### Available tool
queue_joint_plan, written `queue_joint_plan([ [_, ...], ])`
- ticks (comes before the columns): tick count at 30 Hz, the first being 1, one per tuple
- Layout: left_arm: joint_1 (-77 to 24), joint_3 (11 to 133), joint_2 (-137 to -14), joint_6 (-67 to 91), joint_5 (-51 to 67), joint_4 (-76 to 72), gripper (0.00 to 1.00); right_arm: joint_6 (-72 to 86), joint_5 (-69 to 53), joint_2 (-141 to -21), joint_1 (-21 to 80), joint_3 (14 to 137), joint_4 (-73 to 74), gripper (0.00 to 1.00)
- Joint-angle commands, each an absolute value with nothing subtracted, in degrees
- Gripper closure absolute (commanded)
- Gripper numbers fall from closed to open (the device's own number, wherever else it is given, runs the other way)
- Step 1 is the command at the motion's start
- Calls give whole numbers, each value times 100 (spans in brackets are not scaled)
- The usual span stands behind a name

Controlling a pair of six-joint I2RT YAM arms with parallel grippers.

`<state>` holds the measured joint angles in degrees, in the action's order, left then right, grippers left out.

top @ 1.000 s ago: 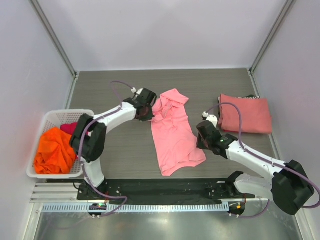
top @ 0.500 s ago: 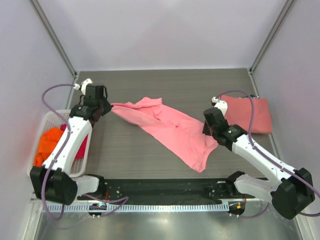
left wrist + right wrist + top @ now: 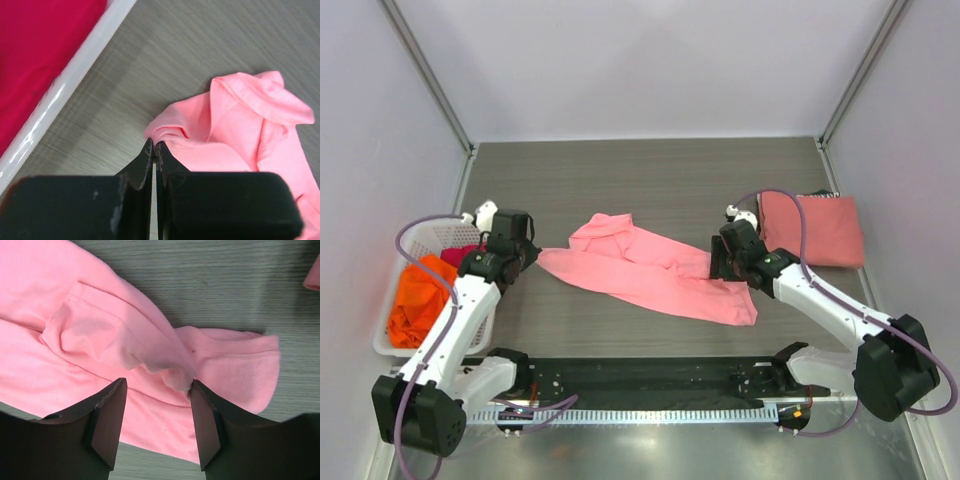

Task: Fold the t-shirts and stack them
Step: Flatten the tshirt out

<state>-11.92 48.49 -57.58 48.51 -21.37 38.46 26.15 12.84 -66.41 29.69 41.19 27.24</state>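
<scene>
Table (image 3: 650, 170), left gripper (image 3: 532, 256) holding t-shirt (image 3: 650, 272) up

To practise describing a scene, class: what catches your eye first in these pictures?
A pink shirt lies stretched across the table, its left tip pinched by the left gripper, the open right gripper over its other end. A folded salmon shirt sits far right; an orange one sits in the basket at left.

A robotics lab cell is showing here: white panels (image 3: 650, 60) and metal posts (image 3: 430, 75) are enclosing a grey wood-grain table (image 3: 650, 170), while the left arm (image 3: 455, 315) and right arm (image 3: 820, 305) are standing bolted to a black rail (image 3: 640, 380) at the frame's bottom.
</scene>
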Motion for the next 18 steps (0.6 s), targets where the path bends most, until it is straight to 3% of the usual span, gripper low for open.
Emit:
queue_joint_plan([
  [1,-1195,4606,-5537,5115,-2295,3692,100,2505,1195,-6741,2927,4254,2373,40],
  [7,-1195,4087,-5528,5177,-2364,3516,100,2584,1160,-6908,2821,4280,2215,42],
  [11,-1195,4104,-5563,5133,-2373,3507,100,2610,1459,-6829,2804,4280,2171,33],
  [18,-1195,4078,-5476,5071,-2470,3516,100,2575,1354,-6873,2681,4447,2039,35],
])
